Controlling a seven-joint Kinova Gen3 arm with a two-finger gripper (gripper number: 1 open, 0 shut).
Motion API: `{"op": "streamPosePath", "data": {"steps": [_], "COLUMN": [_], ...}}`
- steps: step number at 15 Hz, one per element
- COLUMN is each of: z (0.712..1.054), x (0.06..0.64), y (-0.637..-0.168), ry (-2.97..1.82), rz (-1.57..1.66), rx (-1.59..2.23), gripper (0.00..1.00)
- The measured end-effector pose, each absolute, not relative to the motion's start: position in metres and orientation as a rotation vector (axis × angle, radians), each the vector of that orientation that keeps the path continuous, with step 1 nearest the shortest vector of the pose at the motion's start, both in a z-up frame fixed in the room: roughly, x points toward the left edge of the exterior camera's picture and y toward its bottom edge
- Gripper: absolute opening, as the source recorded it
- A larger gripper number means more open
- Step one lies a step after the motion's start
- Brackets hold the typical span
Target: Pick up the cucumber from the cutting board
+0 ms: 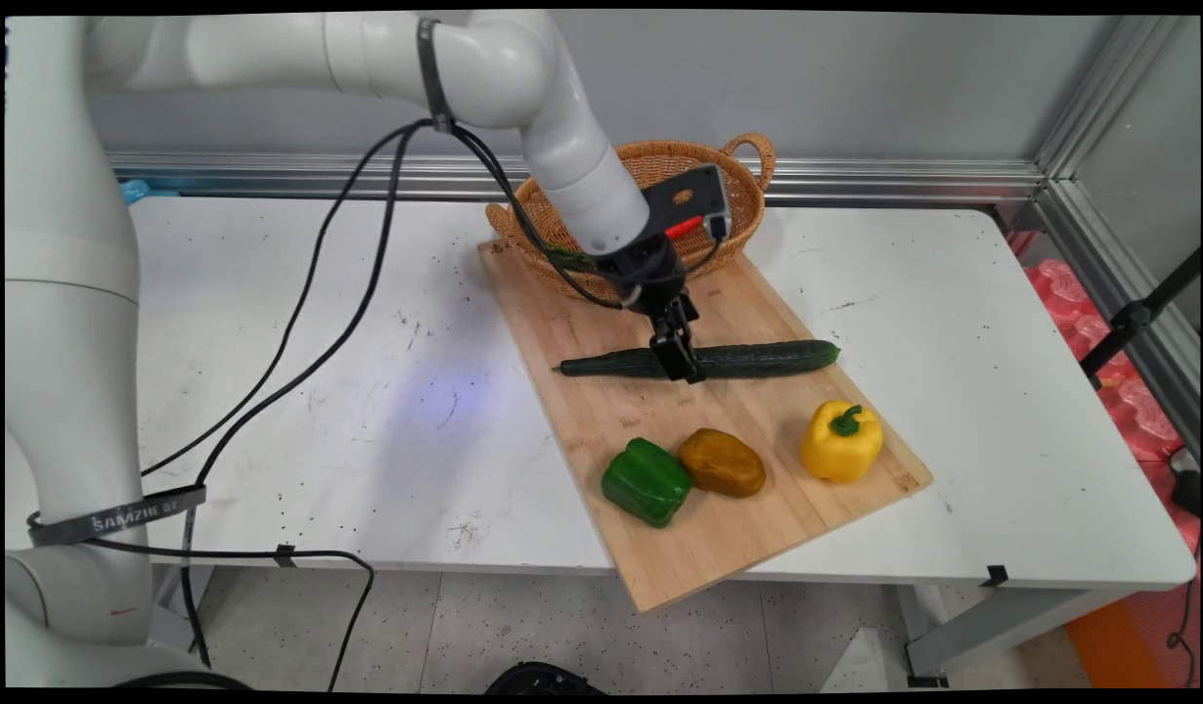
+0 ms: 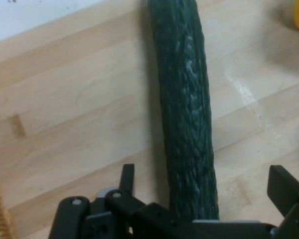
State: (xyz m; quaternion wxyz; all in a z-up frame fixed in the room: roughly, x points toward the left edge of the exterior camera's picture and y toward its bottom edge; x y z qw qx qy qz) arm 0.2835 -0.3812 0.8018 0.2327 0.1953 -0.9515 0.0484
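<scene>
A long dark green cucumber (image 1: 758,359) lies across the middle of the wooden cutting board (image 1: 582,411). My gripper (image 1: 682,367) is down over the cucumber's middle. In the hand view the cucumber (image 2: 182,99) runs up the picture between the two fingers of the gripper (image 2: 207,181). The gripper is open, with a gap to the cucumber on each side. The left fingertip (image 2: 127,174) and right fingertip (image 2: 285,186) stand close above the board (image 2: 79,114).
A wicker basket (image 1: 734,186) sits on the board's far end, right behind the hand. On the near part of the board lie a green pepper (image 1: 646,481), a brown potato (image 1: 723,462) and a yellow pepper (image 1: 840,442). Black cables hang left of the board.
</scene>
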Motion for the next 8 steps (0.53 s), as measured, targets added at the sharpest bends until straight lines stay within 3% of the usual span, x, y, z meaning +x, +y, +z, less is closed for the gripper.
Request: {"op": "streamPosePath", "data": {"steps": [3, 4, 8], "z": [0.792, 0.789, 0.785], "x": [0.278, 0.276, 0.272], "y": [-0.384, -0.384, -0.385], "ry": [-2.633, -2.639, -2.650], "rz": [0.127, 0.123, 0.117], "rx": [0.531, 0.530, 0.511], "gripper": [1.00, 0.00, 0.00]}}
